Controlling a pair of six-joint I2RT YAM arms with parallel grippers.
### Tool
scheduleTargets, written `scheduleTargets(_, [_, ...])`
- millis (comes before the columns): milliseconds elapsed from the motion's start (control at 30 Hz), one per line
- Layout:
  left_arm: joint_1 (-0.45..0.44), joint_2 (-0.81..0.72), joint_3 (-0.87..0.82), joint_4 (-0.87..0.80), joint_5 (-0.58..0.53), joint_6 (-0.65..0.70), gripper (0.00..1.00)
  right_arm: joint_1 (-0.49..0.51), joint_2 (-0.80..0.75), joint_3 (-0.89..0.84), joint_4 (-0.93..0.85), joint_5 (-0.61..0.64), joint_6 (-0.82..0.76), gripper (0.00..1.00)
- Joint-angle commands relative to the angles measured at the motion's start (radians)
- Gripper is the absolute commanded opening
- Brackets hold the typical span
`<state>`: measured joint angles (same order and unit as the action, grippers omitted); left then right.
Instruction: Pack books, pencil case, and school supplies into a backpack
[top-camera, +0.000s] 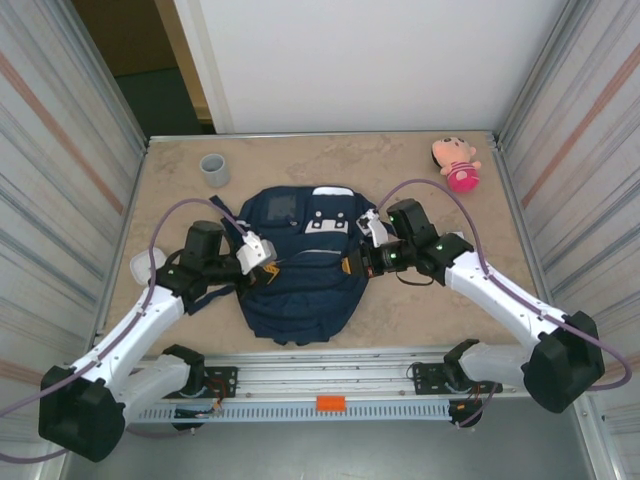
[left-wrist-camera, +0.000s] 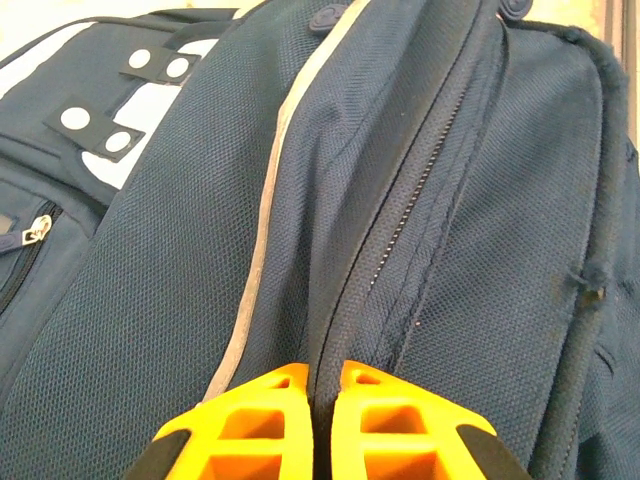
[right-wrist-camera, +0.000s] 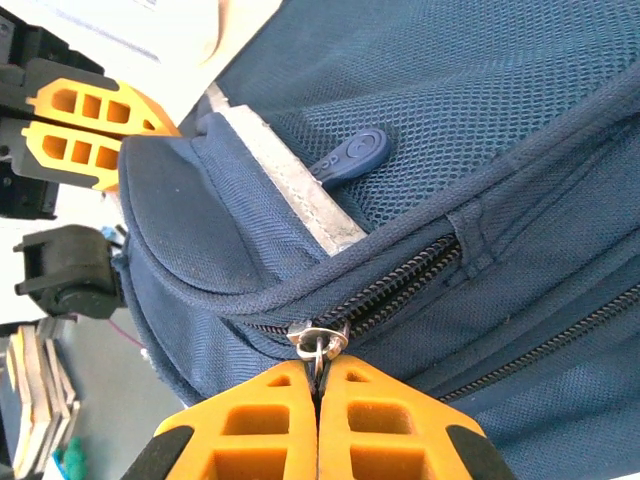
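The navy backpack (top-camera: 300, 270) lies flat in the middle of the table, white patches toward the far side. My left gripper (top-camera: 271, 266) is at its left flank, shut on a ridge of backpack fabric (left-wrist-camera: 330, 330) beside the zip (left-wrist-camera: 400, 225). At the right flank, my right gripper (top-camera: 351, 265) is shut on the metal zip pull (right-wrist-camera: 320, 342), whose slider sits on the zip line (right-wrist-camera: 400, 290) of the backpack (right-wrist-camera: 480, 120). The left gripper's orange fingers (right-wrist-camera: 85, 120) appear beyond the bag. What looks like a stack of books shows beyond the table, at the left edge of my right wrist view.
A grey cup (top-camera: 214, 170) stands at the far left of the table and a pink plush toy (top-camera: 456, 163) at the far right corner. Corrugated walls close in both sides. The arm bases and a rail run along the near edge.
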<state>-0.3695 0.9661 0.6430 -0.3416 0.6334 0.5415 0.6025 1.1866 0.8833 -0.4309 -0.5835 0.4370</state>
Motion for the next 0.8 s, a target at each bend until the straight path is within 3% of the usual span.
scheduleTargets(0, [-0.003,0.000,0.058,0.091,-0.027,-0.071,0.01,0.065,-0.017,0.037,-0.002,0.036,0.056,0.00])
scheduleTargets(100, [-0.055,-0.006,0.071,0.085,-0.090,-0.066,0.02,0.139,0.017,0.089,0.013,0.058,0.086,0.00])
scheduleTargets(300, [-0.238,0.012,0.113,0.077,-0.318,-0.060,0.02,0.265,0.107,0.166,0.065,0.100,0.175,0.00])
scheduleTargets(433, [-0.281,0.034,0.133,0.090,-0.328,-0.073,0.02,0.296,0.140,0.181,0.086,0.117,0.193,0.05])
scheduleTargets(533, [-0.281,0.027,0.123,0.111,-0.325,-0.070,0.02,0.296,0.137,0.187,0.064,0.127,0.164,0.17])
scheduleTargets(600, [-0.277,0.009,0.103,0.118,-0.331,-0.056,0.02,0.287,0.103,0.184,0.033,0.153,0.111,0.37])
scheduleTargets(667, [-0.267,-0.011,0.088,0.118,-0.311,-0.047,0.03,0.267,0.040,0.160,0.015,0.221,0.076,0.51])
scheduleTargets(767, [-0.259,-0.033,0.094,0.079,-0.260,-0.043,0.03,0.216,-0.078,0.095,0.035,0.292,0.014,0.58])
